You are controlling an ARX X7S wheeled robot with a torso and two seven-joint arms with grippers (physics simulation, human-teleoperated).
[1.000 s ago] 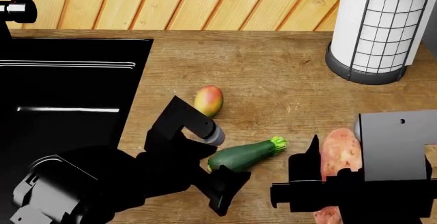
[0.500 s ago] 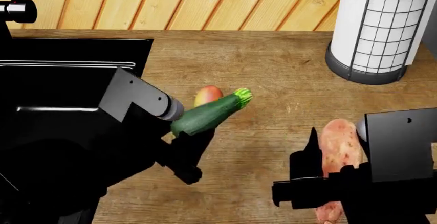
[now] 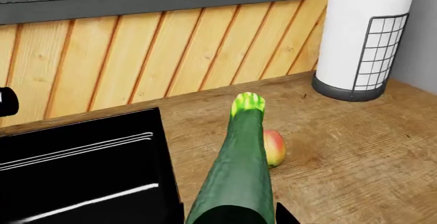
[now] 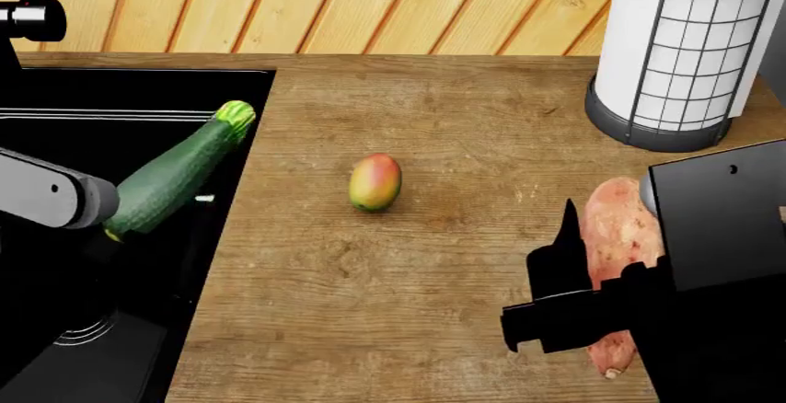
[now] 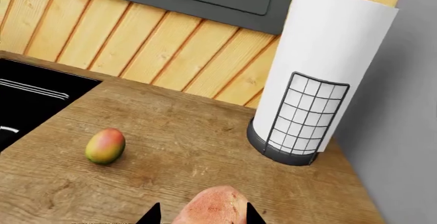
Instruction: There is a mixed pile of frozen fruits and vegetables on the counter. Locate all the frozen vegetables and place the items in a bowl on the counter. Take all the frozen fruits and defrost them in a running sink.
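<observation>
Lifted off the counter [image 4: 430, 265] and swung left: zucchini [image 4: 172, 175], clamped in the left gripper [image 4: 105, 228], now above the sink [image 4: 74, 145], mango [image 4: 375, 182] left behind. Closed around the sweet potato [image 4: 614, 237], right gripper [image 4: 572, 274], presumably readying both vegetables for a bowl not in view.

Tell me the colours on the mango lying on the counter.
The mango is red at one end, fading through yellow-orange to green; clearest in the head view.

Zucchini [image 4: 172, 175] butt behind left arm; sweet potato [image 4: 613, 237] partly behind right arm.
</observation>
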